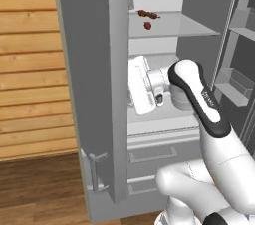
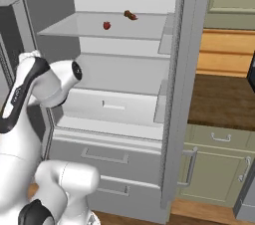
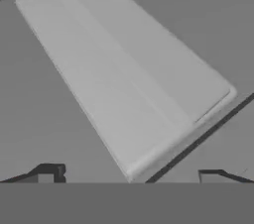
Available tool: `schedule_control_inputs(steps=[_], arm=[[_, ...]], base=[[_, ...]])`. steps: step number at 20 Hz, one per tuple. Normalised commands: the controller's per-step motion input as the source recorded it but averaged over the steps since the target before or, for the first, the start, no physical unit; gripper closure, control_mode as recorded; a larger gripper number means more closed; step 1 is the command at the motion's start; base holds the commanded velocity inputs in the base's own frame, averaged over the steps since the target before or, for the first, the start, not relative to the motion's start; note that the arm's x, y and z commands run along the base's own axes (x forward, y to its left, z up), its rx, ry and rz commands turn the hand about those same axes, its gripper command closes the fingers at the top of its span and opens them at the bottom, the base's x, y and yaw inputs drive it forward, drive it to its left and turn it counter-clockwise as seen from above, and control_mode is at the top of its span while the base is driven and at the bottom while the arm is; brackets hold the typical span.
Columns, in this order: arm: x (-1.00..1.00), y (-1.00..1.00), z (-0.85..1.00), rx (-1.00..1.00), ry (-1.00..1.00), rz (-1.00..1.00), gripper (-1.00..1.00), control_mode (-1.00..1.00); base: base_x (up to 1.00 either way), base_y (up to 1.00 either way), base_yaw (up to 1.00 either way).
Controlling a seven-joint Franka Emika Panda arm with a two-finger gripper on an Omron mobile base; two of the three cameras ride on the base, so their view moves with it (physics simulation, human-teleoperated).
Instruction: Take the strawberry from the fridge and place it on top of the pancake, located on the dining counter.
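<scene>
Strawberry [image 1: 147, 26] on upper fridge [image 1: 94, 84] shelf [image 2: 107, 31], well above fingers [image 3: 129, 178]. Fingers wide, empty, at lower shelf level. Risk: rising hand clips shelf edge, rolls berry away.

Close, tilted look inside the fridge [image 3: 59, 119]: a pale grey shelf [image 3: 129, 89] runs as a broad slanted band from the upper left down toward the lower middle, ending in a lighter rounded front edge. Darker grey walls lie on both sides. The gripper [image 3: 131, 174] has its two dark fingertips [image 3: 47, 172] far apart at the bottom, nothing between them
</scene>
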Motion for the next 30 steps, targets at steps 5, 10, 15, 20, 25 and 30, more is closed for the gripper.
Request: schedule_control_inputs(steps=[5,10,15,20,25,30], arm=[[-0.46,1.0,-0.09,-0.13,-0.04,0.0,-1.0,-1.0],[-0.23,0.89,-0.02,-0.07,0.0,-0.01,-1.0,-1.0],[-0.04,0.44,0.0,-0.01,-0.03,-0.02,-1.0,-1.0],[-0.11,-0.06,0.12,-0.01,-0.05,-0.04,-1.0,-1.0],[0.07,-0.95,0.22,-0.07,-0.02,0.0,-1.0,-1.0],[0.41,-1.0,-0.24,-0.47,-0.03,0.05,-1.0,-1.0]], base=[[0.0,0.0,0.0],[0.0,0.0,0.0],[0.0,0.0,0.0],[0.0,0.0,0.0],[0.0,0.0,0.0],[0.0,0.0,0.0]])
